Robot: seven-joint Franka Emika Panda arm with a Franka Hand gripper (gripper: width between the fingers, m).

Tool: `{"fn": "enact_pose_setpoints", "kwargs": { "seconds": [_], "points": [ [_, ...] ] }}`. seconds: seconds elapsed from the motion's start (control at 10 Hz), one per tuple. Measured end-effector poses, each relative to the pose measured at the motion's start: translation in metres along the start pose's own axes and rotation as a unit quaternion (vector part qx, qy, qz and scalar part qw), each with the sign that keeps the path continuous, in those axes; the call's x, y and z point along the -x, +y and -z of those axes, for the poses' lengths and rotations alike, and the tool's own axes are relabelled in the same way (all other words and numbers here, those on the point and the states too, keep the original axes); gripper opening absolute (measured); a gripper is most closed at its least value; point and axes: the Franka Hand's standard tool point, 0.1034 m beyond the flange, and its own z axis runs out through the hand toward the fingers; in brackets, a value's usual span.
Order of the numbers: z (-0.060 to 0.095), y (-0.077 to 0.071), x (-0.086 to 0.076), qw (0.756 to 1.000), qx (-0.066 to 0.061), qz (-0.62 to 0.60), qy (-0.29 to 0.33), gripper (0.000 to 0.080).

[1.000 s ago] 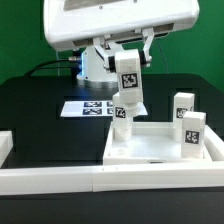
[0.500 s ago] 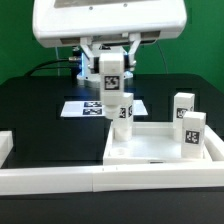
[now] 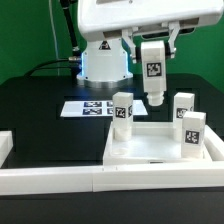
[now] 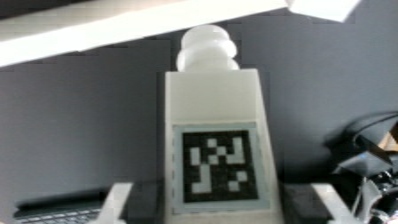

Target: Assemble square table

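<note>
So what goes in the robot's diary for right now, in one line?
pincer: shut on leg, held in the air | tabletop panel: on table | standing legs: | carried leg not yet in a socket

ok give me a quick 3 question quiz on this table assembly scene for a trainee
1. True or false: the gripper holds a leg in the air.
2. How many legs stand upright on the square panel?
A. one
B. three
C. four
3. In the exterior view, what lies flat on the table behind the panel?

Key:
1. True; the wrist view shows the held leg between the fingers.
2. B: one at the far corner, two at that view's right.
3. The marker board.
</note>
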Motion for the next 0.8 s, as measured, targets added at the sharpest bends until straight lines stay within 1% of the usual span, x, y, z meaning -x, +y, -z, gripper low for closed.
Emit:
{"fn": "enact_pose_setpoints", "kwargs": {
  "seconds": [0.5, 0.6, 0.7, 0.8],
  "points": [
    [-0.001, -0.001, 0.002, 1.0, 0.001, -0.016, -0.001, 0.0289],
    [0.004, -0.006, 0.007, 0.999, 0.003, -0.041, 0.004, 0.0289],
    [0.013, -0.016, 0.012, 0.998, -0.007, -0.057, 0.001, 0.0289],
    [0.019, -0.02, 0.013, 0.998, -0.009, -0.063, 0.004, 0.0289]
  ]
}}
